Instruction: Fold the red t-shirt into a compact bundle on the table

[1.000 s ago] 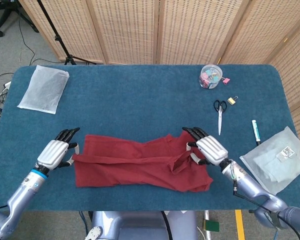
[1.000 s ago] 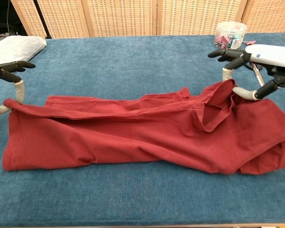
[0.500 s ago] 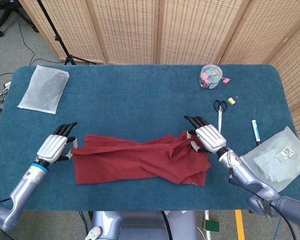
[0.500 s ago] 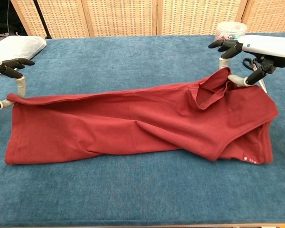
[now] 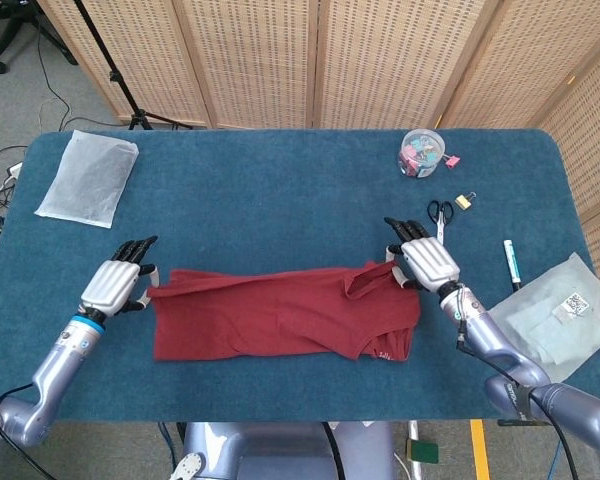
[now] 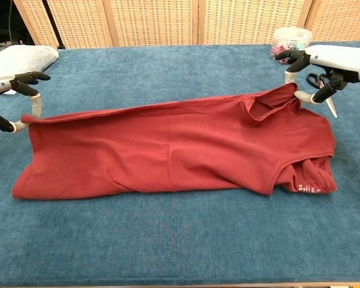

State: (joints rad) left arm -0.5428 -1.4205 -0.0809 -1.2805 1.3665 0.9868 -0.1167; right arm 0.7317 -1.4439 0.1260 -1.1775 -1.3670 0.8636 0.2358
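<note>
The red t-shirt (image 5: pixel 280 315) (image 6: pixel 168 147) lies stretched lengthwise across the near half of the blue table, folded into a long band. At its left end my left hand (image 5: pixel 118 284) (image 6: pixel 12 90) pinches the far top edge and holds it slightly raised. My right hand (image 5: pixel 425 263) (image 6: pixel 330 66) pinches the far edge at the right end, by the collar, and lifts it a little. The other fingers of both hands point away from me. The right near corner of the shirt is tucked under, with a small white print showing.
A clear tub of clips (image 5: pixel 421 153) (image 6: pixel 291 43) stands at the back right. Scissors (image 5: pixel 440 212) and a small clip (image 5: pixel 464 201) lie just beyond my right hand. A marker (image 5: pixel 511 262) and a plastic bag (image 5: pixel 555 315) are at the right edge, and a white bag (image 5: pixel 88 178) at the back left.
Both hands have carried the shirt's pinched edge away from me, pulling the top layer smoother. The cloth has flattened into a neater, narrower band.
</note>
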